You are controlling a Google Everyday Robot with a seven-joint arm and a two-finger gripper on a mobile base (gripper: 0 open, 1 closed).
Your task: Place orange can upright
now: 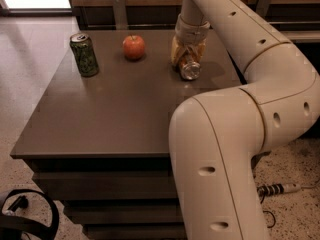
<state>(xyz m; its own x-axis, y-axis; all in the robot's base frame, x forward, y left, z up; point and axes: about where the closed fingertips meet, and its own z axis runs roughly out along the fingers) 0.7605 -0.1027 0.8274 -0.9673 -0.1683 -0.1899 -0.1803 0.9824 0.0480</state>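
Observation:
The orange can (190, 68) lies on its side at the back right of the dark table (115, 119), its silver end facing the camera. My gripper (188, 54) comes down from above and its yellowish fingers (175, 51) sit on both sides of the can, still closing on it. The can's orange body is mostly hidden by the fingers and wrist. The can still rests on the tabletop.
A green can (84, 54) with dark markings stands upright at the back left. A red apple (134, 47) sits between it and my gripper. My large white arm (225, 134) covers the table's right side. A wooden wall runs behind the table.

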